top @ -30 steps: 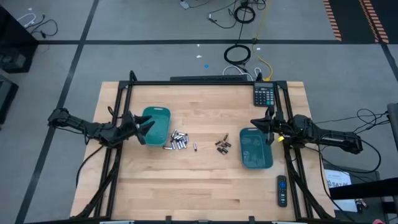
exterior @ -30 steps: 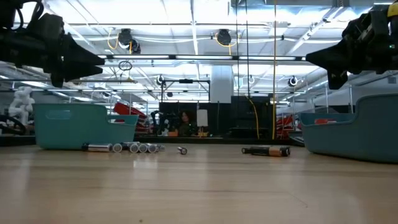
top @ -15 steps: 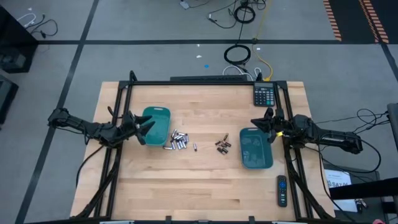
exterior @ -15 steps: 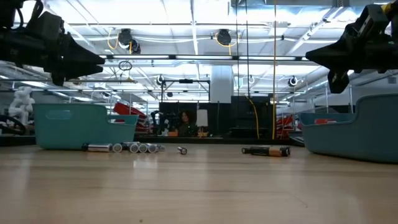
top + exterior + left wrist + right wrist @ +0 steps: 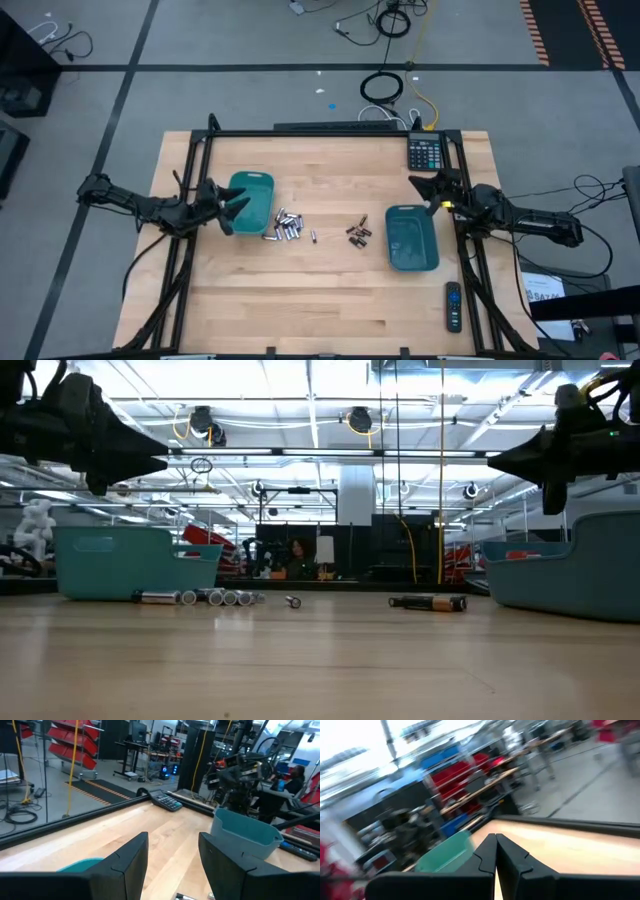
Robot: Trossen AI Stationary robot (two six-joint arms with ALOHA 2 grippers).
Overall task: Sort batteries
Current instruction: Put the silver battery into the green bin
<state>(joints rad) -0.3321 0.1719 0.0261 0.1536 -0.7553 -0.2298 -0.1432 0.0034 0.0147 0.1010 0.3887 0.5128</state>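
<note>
Batteries: silvery cells clustered on bare wood just beside left teal tray; one stray cell apart; dark coppery group near right teal tray. None gripped.

Left gripper: raised above left tray's near edge, fingers spread, nothing held. Right gripper: raised above far end of right tray, fingers pressed together, nothing between them.

Step in hand, by judgement: between picks; both heaps unsorted. Next move calls for descent onto single cell, narrow pinch, then drop in matching tray.

Materials: smooth metal cylinders, prone to rolling; rigid plastic trays, rounded corners; pale grained wooden table, matte.
</note>
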